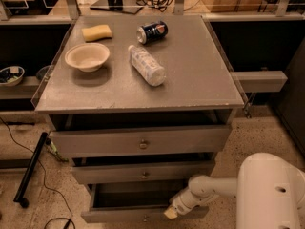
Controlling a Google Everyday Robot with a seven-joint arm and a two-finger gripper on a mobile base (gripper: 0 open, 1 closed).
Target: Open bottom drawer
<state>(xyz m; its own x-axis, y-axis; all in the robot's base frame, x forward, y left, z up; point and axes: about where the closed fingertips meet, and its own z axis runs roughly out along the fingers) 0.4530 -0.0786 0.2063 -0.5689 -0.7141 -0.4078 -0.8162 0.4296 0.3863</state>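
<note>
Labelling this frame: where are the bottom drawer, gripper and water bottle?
bottom drawer (114, 217): camera view, grey front, left of its knob.
gripper (170, 213): camera view, its tip, at the drawer front's right part.
water bottle (147, 66): camera view, middle of its body.

Bench (200, 80) top: bowl (87, 56), sponge (96, 32), can (152, 32) and lying bottle (147, 65) crowd the left and middle; passage along the right side.
Bottom drawer (119, 217): stands pulled out, cavity open from above, partly overhung by the middle drawer front (109, 173).
Hand (171, 212): at that drawer's front edge, right of centre; the white robot body (271, 194) blocks the right.
Floor, left: black pole (31, 168) and cable (47, 194).
</note>
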